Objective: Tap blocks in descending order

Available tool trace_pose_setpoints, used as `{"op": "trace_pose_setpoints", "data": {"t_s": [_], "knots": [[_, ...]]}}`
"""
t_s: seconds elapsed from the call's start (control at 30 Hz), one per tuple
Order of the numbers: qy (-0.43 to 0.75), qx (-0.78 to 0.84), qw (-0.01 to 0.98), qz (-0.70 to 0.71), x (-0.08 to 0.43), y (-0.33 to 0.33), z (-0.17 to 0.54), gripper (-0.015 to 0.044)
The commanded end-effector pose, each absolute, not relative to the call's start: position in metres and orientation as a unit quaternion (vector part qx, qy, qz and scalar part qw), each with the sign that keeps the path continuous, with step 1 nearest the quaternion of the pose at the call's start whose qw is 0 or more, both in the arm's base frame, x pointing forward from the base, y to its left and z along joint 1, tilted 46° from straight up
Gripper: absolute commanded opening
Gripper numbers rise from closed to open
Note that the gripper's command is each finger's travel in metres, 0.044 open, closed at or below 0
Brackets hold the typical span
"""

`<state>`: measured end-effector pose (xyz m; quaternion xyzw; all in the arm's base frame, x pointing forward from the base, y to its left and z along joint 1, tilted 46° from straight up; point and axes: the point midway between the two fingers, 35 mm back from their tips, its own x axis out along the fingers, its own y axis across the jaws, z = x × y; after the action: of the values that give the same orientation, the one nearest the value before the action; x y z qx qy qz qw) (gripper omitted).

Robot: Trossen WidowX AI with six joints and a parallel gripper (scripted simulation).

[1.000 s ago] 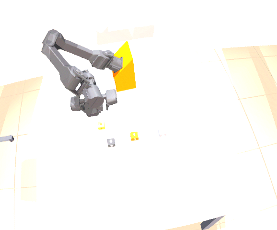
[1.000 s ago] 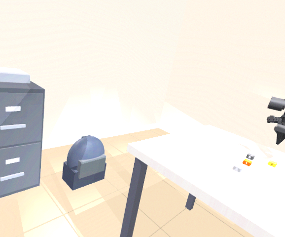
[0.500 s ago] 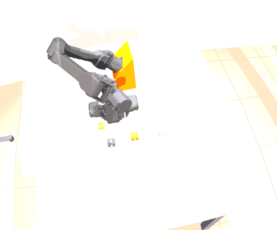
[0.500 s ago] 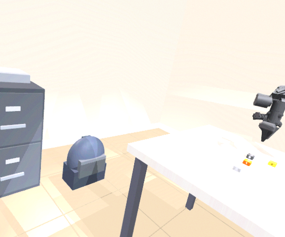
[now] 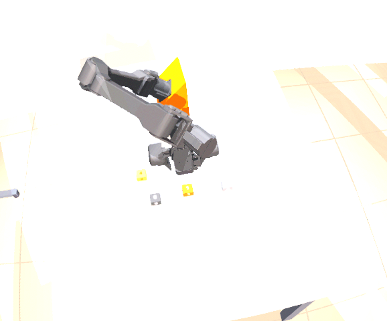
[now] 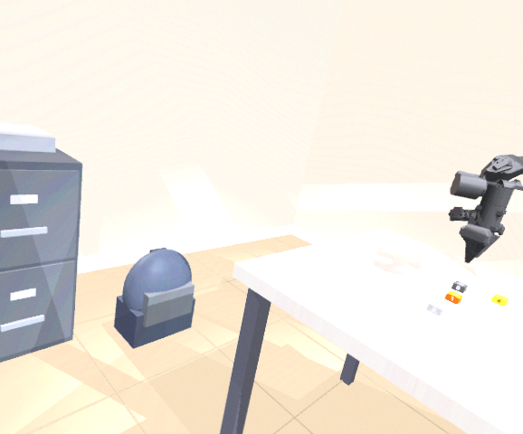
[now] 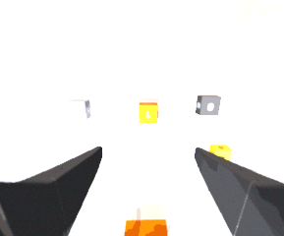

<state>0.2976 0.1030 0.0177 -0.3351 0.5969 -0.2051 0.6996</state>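
Observation:
My gripper (image 6: 469, 260) (image 7: 147, 151) is open and empty, above the table on the arm's side of the blocks. A white block (image 5: 226, 186) (image 6: 434, 309) (image 7: 80, 109) is faint against the table. An orange-yellow block (image 5: 187, 190) (image 6: 453, 297) (image 7: 148, 113) lies ahead, midway between the fingers in the wrist view; its white mark looks like a 1. A dark grey block (image 5: 155, 198) (image 6: 459, 287) (image 7: 208, 105) bears a round white mark like a 0. A yellow block (image 5: 140, 174) (image 6: 499, 300) (image 7: 220, 150) is partly behind the right finger in the wrist view. Its digit and the white block's are unreadable.
A large yellow and orange wedge (image 5: 176, 81) stands by the arm's base. An orange surface (image 7: 146, 228) shows at the wrist view's bottom edge. The white table's front edge (image 6: 346, 341) faces the exterior view. A drawer cabinet (image 6: 23, 242) and a blue backpack (image 6: 156, 285) stand to the left of it in that view.

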Motion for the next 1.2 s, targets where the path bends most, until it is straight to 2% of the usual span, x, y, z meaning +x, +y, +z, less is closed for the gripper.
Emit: {"op": "trace_pose_setpoints", "data": {"t_s": [0.0, 0.27, 0.57, 1.17], "knots": [[0.598, -0.334, 0.699, -0.206, 0.297, 0.103, 0.016, 0.04], [0.598, -0.335, 0.699, -0.205, 0.297, 0.105, 0.014, 0.04], [0.599, -0.332, 0.7, -0.203, 0.288, 0.182, -0.063, 0.04], [0.598, -0.332, 0.7, -0.204, 0.287, 0.184, -0.065, 0.04]]}}
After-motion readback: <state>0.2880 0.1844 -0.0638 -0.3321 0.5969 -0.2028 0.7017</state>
